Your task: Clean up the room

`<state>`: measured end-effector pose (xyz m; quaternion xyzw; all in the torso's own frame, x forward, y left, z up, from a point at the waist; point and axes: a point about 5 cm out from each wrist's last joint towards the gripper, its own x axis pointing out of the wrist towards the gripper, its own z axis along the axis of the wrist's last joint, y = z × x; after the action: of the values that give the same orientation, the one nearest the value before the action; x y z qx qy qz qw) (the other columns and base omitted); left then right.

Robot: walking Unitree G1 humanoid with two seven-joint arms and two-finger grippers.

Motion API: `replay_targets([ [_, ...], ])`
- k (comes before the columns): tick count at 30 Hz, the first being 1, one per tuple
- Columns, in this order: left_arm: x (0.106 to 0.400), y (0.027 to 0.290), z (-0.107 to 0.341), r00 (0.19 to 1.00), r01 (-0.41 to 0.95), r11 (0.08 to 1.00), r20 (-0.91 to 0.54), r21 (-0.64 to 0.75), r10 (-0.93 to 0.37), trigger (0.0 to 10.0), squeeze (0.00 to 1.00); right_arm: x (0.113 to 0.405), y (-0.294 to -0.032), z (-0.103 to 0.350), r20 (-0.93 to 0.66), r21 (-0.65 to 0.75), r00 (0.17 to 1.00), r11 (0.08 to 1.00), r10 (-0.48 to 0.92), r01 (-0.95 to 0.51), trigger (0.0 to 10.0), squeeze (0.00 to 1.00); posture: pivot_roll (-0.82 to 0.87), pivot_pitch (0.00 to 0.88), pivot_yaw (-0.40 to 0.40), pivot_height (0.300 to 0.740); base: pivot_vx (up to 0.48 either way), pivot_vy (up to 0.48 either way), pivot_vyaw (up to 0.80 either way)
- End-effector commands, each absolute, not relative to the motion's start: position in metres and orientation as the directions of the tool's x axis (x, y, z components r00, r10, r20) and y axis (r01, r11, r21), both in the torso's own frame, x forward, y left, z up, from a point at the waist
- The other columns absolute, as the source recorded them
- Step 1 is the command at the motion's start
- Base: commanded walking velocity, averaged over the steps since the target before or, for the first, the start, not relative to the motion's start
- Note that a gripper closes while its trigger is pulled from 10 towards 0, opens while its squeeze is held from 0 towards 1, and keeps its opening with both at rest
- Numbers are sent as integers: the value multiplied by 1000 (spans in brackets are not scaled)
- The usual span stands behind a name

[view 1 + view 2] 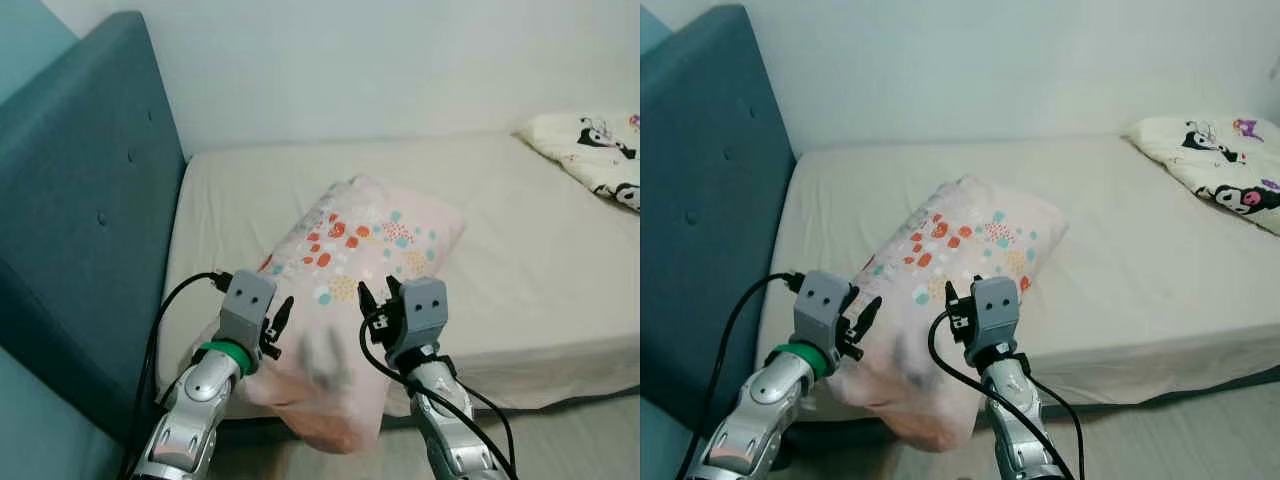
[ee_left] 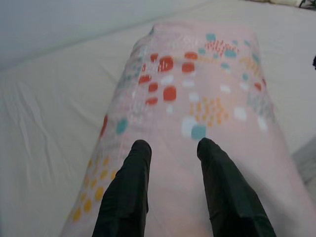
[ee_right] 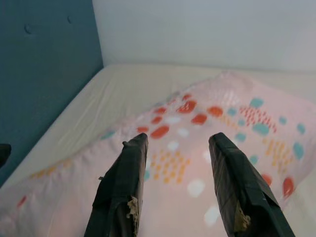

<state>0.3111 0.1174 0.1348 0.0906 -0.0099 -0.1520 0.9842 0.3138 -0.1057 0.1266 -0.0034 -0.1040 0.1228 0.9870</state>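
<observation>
A pink pillow [image 1: 360,250] with red, teal and yellow dots lies slantwise on the beige bed [image 1: 520,250], its near end hanging over the bed's front edge. My left gripper [image 1: 278,322] hovers open just above the pillow's near left part [image 2: 197,103]. Over the near middle of the pillow [image 3: 217,123], my right gripper [image 1: 378,300] is open too. Neither pair of fingers holds anything.
A teal padded headboard [image 1: 80,220] rises on the left. A white pillow [image 1: 595,150] with black cartoon prints lies at the bed's far right. A white wall stands behind the bed. Pale floor [image 1: 570,440] shows at the lower right.
</observation>
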Motion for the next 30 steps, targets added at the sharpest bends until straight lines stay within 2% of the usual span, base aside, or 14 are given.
replay_targets([
  [1,310,120,128,956,294,938,-37,185,-292,10000,0,313,-105,121,179,-25,953,970,244,-243,10000,0,-78,73,76,618,0,0,0],
  [10,310,120,128,956,292,938,-36,186,-291,10000,0,316,-108,124,186,-18,953,971,238,-239,10000,0,-76,79,78,583,0,0,0],
  [13,310,120,129,956,291,938,-35,186,-290,10000,0,318,-125,127,199,32,968,986,153,-162,10000,0,-76,87,81,563,0,0,0],
  [19,309,121,128,956,293,937,-39,189,-291,10000,0,319,-152,126,197,113,980,992,23,-46,10000,0,-75,93,85,563,0,0,0],
  [20,310,121,129,956,294,937,-39,191,-292,10000,0,320,-165,128,202,181,978,983,-44,6,10000,0,-71,98,87,563,0,0,0],
  [21,310,121,129,956,294,937,-39,191,-292,10000,0,320,-165,128,202,181,978,983,-44,6,10000,0,-71,98,87,563,0,0,0],
  [22,310,121,129,956,293,937,-39,192,-291,10000,0,320,-179,129,201,264,974,963,-102,46,10000,0,-69,100,88,563,0,0,0],
  [23,310,121,129,956,293,937,-39,192,-291,10000,0,320,-179,129,201,264,974,963,-102,46,10000,0,-69,100,88,563,0,0,0],
  [24,311,122,130,956,292,937,-37,193,-290,10000,0,320,-193,127,191,349,972,935,-137,63,10000,765,-68,105,92,563,0,0,0],
  [25,312,122,131,956,291,937,-36,193,-290,10000,0,321,-202,125,181,427,973,903,-144,54,10000,1000,-66,108,95,563,0,0,0],
  [30,312,122,132,956,292,937,-35,194,-290,10000,0,324,-209,123,174,536,980,844,-99,-10,10000,1000,-59,116,102,563,0,0,0],
])
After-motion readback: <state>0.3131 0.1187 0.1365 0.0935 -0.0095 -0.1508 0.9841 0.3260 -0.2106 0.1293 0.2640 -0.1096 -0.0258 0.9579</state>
